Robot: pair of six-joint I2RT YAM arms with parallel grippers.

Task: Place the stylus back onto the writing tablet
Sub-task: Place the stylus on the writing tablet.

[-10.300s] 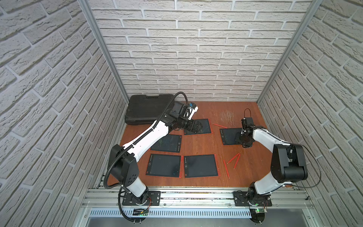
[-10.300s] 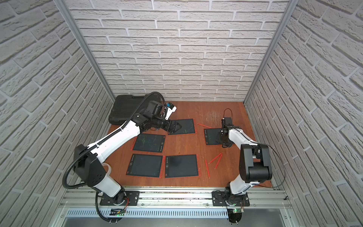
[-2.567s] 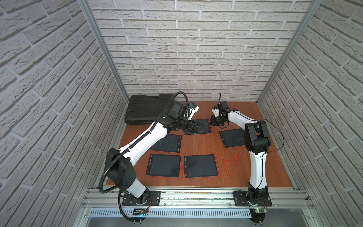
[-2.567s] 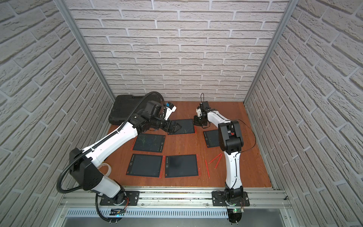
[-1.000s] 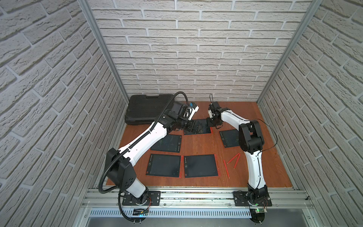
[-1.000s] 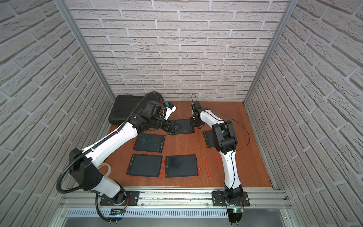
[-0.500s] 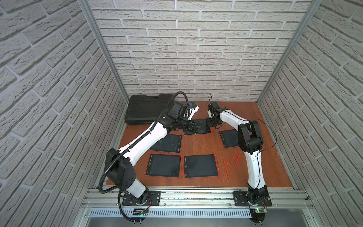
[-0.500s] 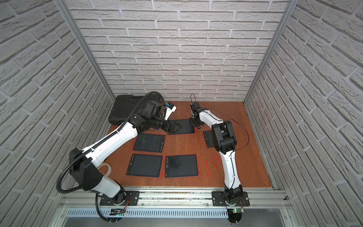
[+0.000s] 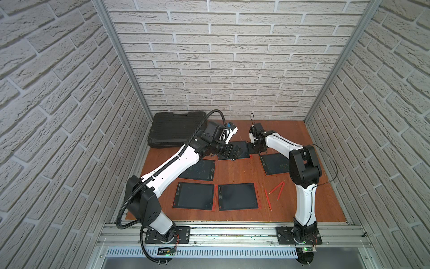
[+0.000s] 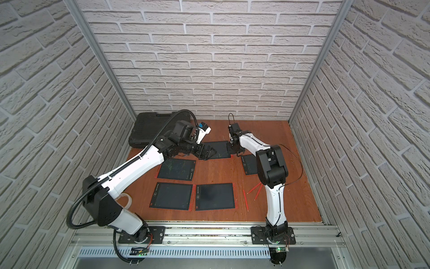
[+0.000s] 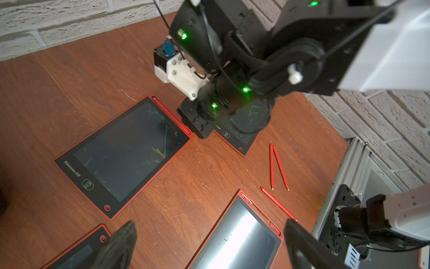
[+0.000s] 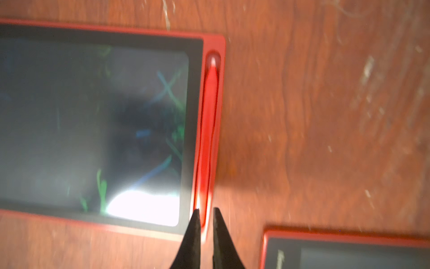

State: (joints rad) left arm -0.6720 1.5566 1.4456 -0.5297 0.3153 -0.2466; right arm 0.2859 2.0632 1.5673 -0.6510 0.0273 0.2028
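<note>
Right end effector (image 12: pixel 205 213): tips pointing down at the edge of the far tablet (image 12: pixel 93 116) nearest the right arm. The tips stand a narrow gap apart, one on either side of the near end of the stylus (image 12: pixel 208 116). The wrist view is blurred, so I cannot tell whether they pinch it or only flank it.

Stylus: lies along the tablet's red side slot and looks seated there as far as can be seen, with its point toward the slot's rounded end.

Tablet: flat on the surface (image 9: pixel 235 172), toward the back, between the two arms. Its screen shows faint green and blue scribbles.

Left end effector (image 11: pixel 209 223): fingers spread wide with nothing between them. In both top views it hangs over the opposite side of the same tablet.

Four other tablets (image 9: pixel 195 195) lie flat on the surface. Three loose styluses (image 9: pixel 277 189) lie between the front tablets and the right arm. A black case (image 9: pixel 174 128) sits in the back left corner.
</note>
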